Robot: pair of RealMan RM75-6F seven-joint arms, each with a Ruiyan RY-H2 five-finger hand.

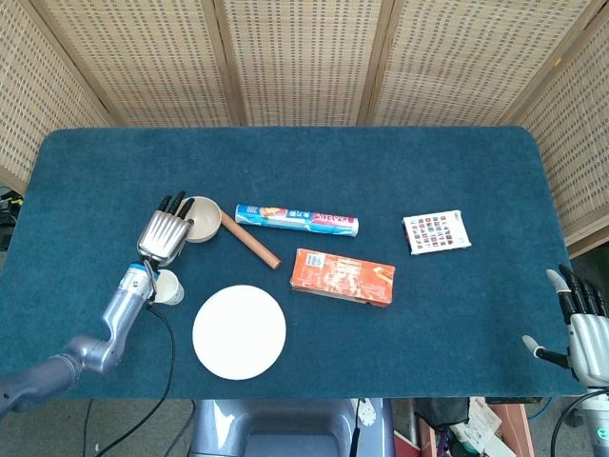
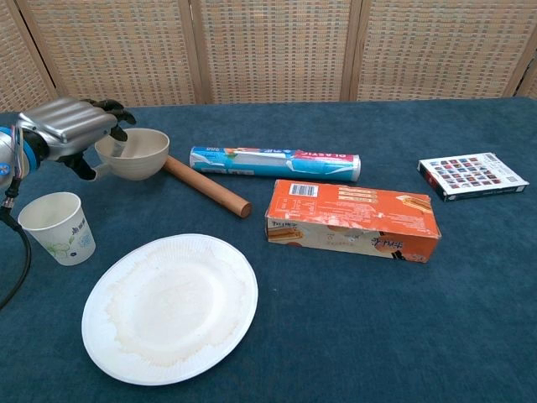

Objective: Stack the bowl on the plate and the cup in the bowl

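The left hand [image 2: 69,126] grips the bowl [image 2: 132,154] by its near-left rim, fingers hooked inside. The plate [image 2: 170,306] lies toward the robot and slightly right of it, the cup [image 2: 56,227] just left of that path. The right hand [image 1: 585,328] rests far off, fingers spread, holding nothing.

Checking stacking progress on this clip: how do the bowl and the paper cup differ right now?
The bowl is beige, wide and shallow; the paper cup is white with a green print, narrow and tall. The left hand grips the bowl at its rim and it seems raised off the cloth, whereas the cup stands untouched. Both are upright, and neither is on the plate yet.
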